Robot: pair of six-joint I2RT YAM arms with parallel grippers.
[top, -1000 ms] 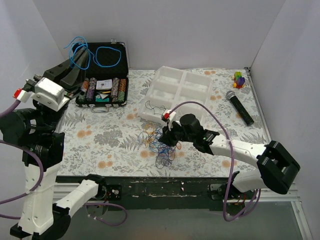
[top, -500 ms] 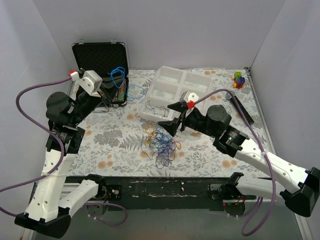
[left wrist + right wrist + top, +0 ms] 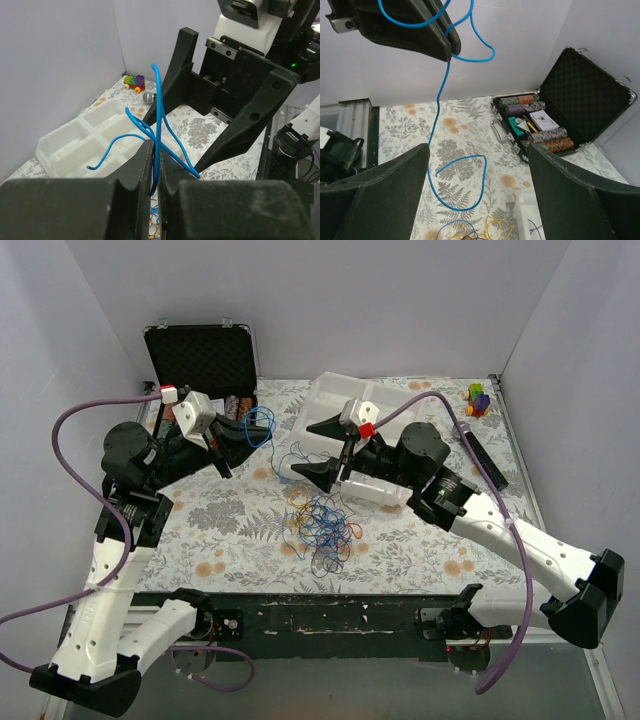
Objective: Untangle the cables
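Observation:
The cables lie as a tangle (image 3: 322, 522) of blue, orange, yellow and black loops on the flowered table, its top edge showing in the right wrist view (image 3: 470, 231). My left gripper (image 3: 243, 438) is shut on one long blue cable (image 3: 262, 424), held in the air between the case and the tray. The cable stands up between its fingers (image 3: 156, 148) in the left wrist view (image 3: 159, 95). It hangs down in a loop above the table in the right wrist view (image 3: 440, 102). My right gripper (image 3: 318, 448) is wide open and empty, facing the left gripper, its jaws (image 3: 477, 150) either side of the hanging cable.
An open black case (image 3: 205, 358) with poker chips stands at the back left (image 3: 555, 125). A white compartment tray (image 3: 385, 405), holding a thin black cable, sits behind the right gripper. A microphone (image 3: 480, 455) and a coloured toy (image 3: 478, 398) lie at the back right.
My left gripper has come down and moved right from the case with the blue cable. My right gripper has risen off the tangle, opened wide and swung toward the left gripper.

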